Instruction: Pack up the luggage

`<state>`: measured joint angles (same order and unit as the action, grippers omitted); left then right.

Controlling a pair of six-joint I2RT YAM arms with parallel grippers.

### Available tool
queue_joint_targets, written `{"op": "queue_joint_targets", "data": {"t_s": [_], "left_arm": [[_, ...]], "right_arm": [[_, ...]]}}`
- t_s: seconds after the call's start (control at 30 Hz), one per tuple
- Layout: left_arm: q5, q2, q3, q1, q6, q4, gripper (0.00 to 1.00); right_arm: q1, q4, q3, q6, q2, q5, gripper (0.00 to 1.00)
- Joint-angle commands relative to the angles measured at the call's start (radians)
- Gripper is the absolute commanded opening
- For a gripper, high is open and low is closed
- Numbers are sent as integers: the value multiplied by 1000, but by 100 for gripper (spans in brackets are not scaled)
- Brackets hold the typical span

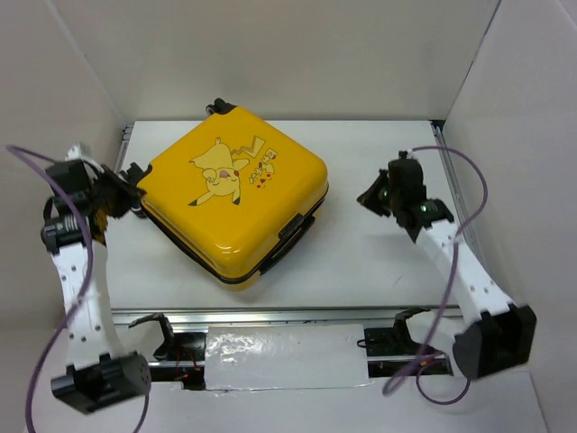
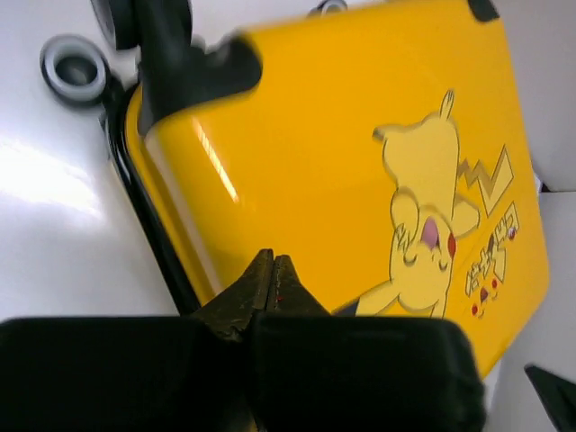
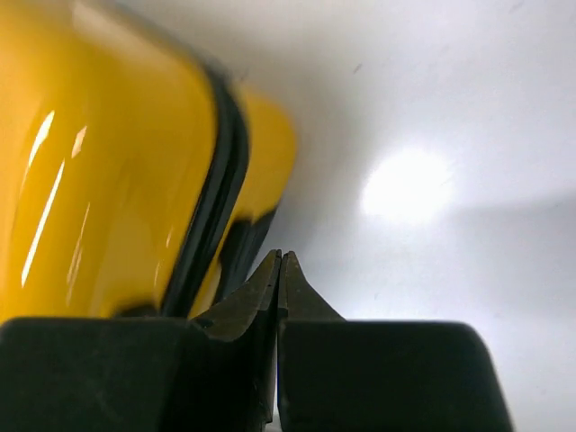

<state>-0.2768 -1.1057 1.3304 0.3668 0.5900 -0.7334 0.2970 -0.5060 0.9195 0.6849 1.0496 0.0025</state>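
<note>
The luggage (image 1: pixel 233 196), a yellow hard-shell suitcase with a cartoon on its lid, lies closed and flat on the white table, turned diagonally. My left gripper (image 1: pixel 128 194) hangs at its left corner by the wheels, shut with nothing between the fingers. In the left wrist view the closed tips (image 2: pixel 273 261) point over the yellow lid (image 2: pixel 342 153). My right gripper (image 1: pixel 371 196) hovers apart from the case on its right side, shut and empty. In the right wrist view its tips (image 3: pixel 280 258) sit beside the case's rounded corner (image 3: pixel 108 171) and black seam.
White walls enclose the table (image 1: pixel 379 262) on the left, back and right. A black wheel (image 2: pixel 74 67) of the case shows in the left wrist view. A metal rail (image 1: pixel 270 316) runs along the near edge, with a foil patch (image 1: pixel 279 356) between the arm bases.
</note>
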Motion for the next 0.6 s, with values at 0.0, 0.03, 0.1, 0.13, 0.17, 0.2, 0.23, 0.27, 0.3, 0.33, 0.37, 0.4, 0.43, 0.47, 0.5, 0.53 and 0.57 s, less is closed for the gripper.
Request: {"op": "queue_joint_targets", "data": {"t_s": [0.0, 0.03, 0.1, 0.13, 0.17, 0.2, 0.23, 0.27, 0.3, 0.33, 0.37, 0.4, 0.43, 0.47, 0.5, 0.53, 0.57], "left_arm": [[91, 151, -222, -14, 118, -35, 0], [131, 177, -252, -12, 142, -58, 0], [166, 239, -351, -11, 206, -95, 0], [165, 248, -374, 0, 229, -106, 0], [150, 253, -417, 1, 240, -109, 0], [139, 257, -440, 4, 254, -91, 0], [116, 254, -479, 6, 269, -77, 0], [93, 232, -496, 7, 258, -49, 0], [79, 213, -511, 9, 267, -17, 0], [64, 195, -526, 9, 271, 9, 0], [7, 143, -548, 11, 255, 35, 0], [-21, 112, -548, 12, 246, 84, 0], [-54, 80, -536, 12, 228, 107, 0], [-111, 16, -524, 12, 203, 123, 0], [-151, -18, -510, 8, 174, 152, 0], [-176, -51, -472, 1, 150, 187, 0], [-208, -113, -452, -5, 130, 207, 0]], "right_arm": [[-94, 21, 163, 7, 180, -65, 0], [-126, 40, 203, 7, 284, -120, 0], [-145, 38, 365, -10, 398, -168, 0], [-151, 18, 424, -18, 514, -229, 0], [-151, 8, 543, -36, 565, -257, 0], [-148, -2, 595, -48, 667, -289, 0], [-144, 0, 681, -62, 712, -377, 0], [-136, -3, 717, -82, 749, -410, 0], [-127, -2, 745, -91, 803, -439, 0], [-119, 10, 758, -100, 819, -496, 0], [-96, 39, 759, -122, 829, -518, 0], [-85, 53, 748, -139, 829, -539, 0], [-72, 60, 722, -156, 826, -583, 0], [-44, 69, 705, -174, 822, -598, 0], [-32, 83, 682, -208, 804, -610, 0], [-19, 92, 629, -222, 794, -625, 0], [0, 119, 599, -232, 773, -672, 0]]}}
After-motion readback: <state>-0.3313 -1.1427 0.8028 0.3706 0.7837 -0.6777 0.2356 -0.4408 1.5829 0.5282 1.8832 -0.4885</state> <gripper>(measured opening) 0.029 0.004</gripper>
